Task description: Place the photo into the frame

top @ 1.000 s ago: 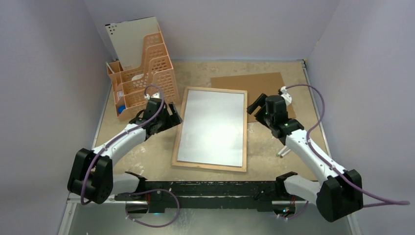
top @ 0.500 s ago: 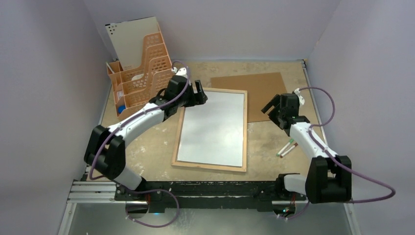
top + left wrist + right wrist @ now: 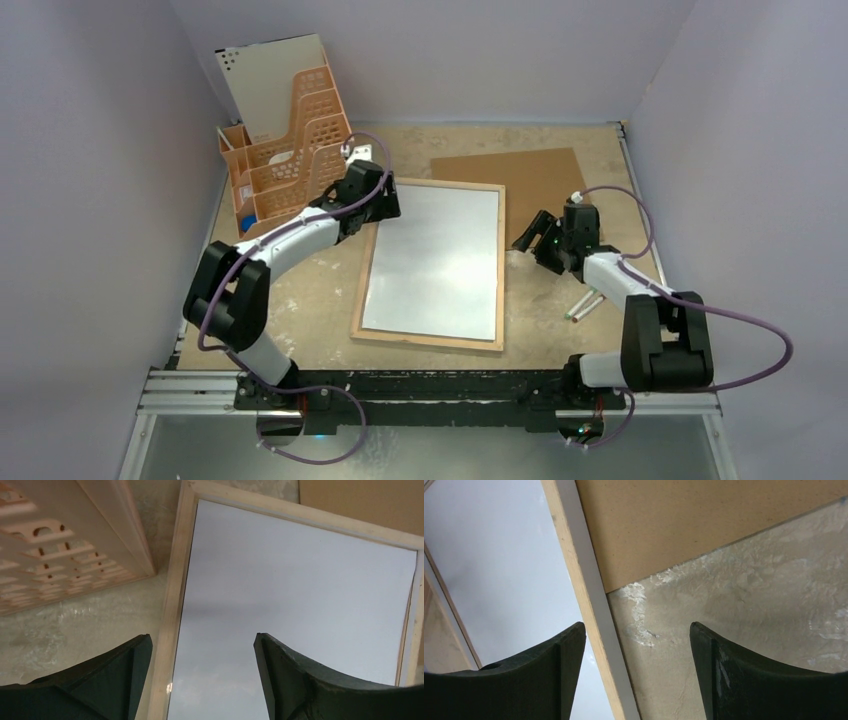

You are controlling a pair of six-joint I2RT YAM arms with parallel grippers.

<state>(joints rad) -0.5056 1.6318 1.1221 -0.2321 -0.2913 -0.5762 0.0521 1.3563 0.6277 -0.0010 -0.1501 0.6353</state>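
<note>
Far-L frame corner crowded by orange organizer; backing sheet meets far-R edge.

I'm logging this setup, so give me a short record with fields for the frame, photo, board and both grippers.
frame: lying flat, wood back rim up
photo: inside the rim, white side up
board: at frame's far right corner, bare
left gripper: open, over frame's left side, empty
right gripper: open, over frame's right rim, empty
other: orange organizer far left; pens right

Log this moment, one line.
left fingers open over frame corner | right fingers open at frame rim | photo in frame, white side up
</note>
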